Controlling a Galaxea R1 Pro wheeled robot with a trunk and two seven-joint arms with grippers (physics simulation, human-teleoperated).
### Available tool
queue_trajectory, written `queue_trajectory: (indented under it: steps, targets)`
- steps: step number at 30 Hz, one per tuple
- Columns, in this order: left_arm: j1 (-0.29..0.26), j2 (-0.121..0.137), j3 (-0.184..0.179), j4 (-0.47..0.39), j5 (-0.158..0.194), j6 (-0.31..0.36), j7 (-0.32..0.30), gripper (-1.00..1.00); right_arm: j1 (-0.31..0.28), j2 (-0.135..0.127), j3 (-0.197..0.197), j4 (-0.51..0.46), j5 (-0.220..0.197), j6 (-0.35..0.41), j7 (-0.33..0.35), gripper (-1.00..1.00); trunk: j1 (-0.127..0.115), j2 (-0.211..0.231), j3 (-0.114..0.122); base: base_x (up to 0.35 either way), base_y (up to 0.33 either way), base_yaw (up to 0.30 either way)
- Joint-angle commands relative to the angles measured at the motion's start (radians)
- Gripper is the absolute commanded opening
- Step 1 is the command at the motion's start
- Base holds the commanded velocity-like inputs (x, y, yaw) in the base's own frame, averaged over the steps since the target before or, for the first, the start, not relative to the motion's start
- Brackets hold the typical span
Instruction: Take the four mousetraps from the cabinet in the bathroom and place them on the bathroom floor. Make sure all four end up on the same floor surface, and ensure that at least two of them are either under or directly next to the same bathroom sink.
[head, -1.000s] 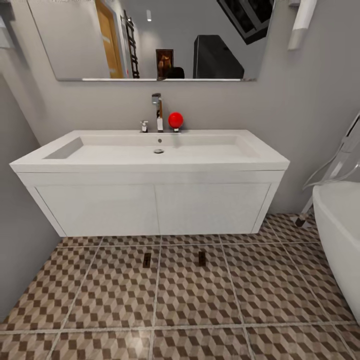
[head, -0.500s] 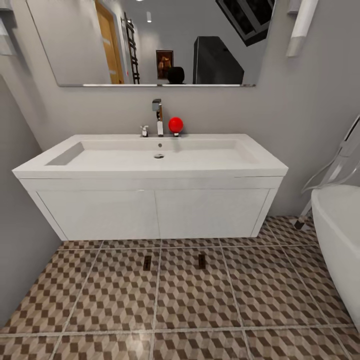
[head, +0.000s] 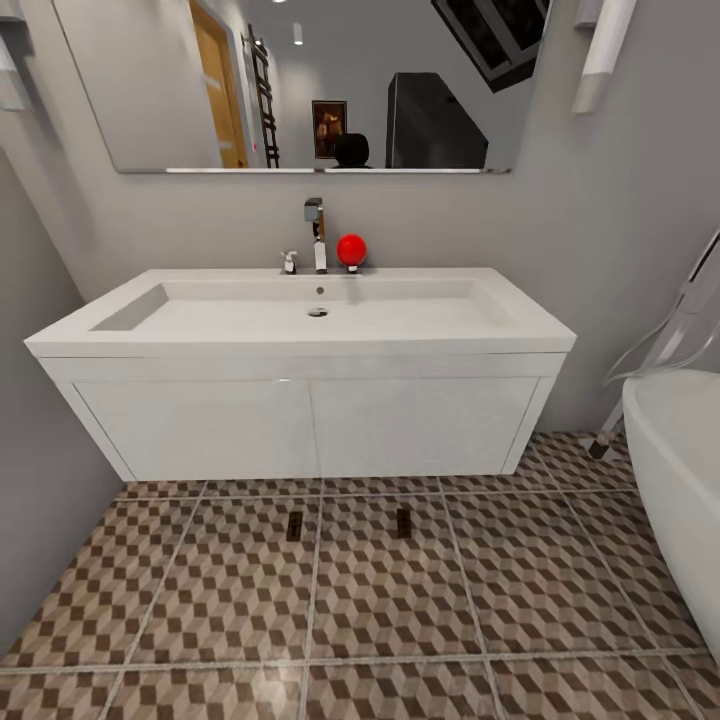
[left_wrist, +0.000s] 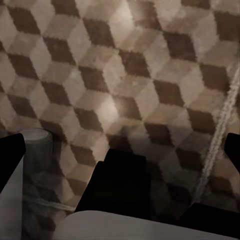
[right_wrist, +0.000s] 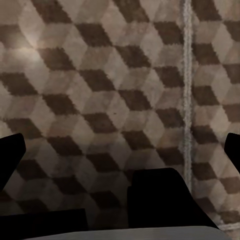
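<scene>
Facing the sink (head: 300, 330) with two mousetraps (head: 294, 524) lying on the bathroom floor (head: 380, 600) by its front edge — both grippers' fingers (left_wrist: 10, 160) spread wide, holding nothing — risking rolling over them when turning away.

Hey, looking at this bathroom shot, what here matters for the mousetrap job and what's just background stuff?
Job items:
two small dark brown mousetraps, left and right
wide white trough sink
cube-patterned tiled floor

Just there:
red ball by the chrome tap
white bathtub
wall mirror
</scene>
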Motion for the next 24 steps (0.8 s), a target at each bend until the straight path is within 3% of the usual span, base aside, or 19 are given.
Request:
queue_trajectory:
  steps: [1, 24]
  targets:
    - [0.000, 0.001, -0.008, -0.005, 0.008, -0.001, 0.008, 1.00, -0.001, 0.001, 0.008, 0.001, -0.009, -0.004, -0.002, 1.00, 0.000, 0.000, -0.001, 0.000, 0.000, 0.000]
    - [0.001, 0.001, -0.008, -0.005, 0.008, -0.001, 0.008, 1.00, 0.000, 0.000, 0.008, 0.001, -0.011, -0.004, -0.002, 1.00, -0.084, 0.154, 0.068, 0.000, 0.000, 0.000]
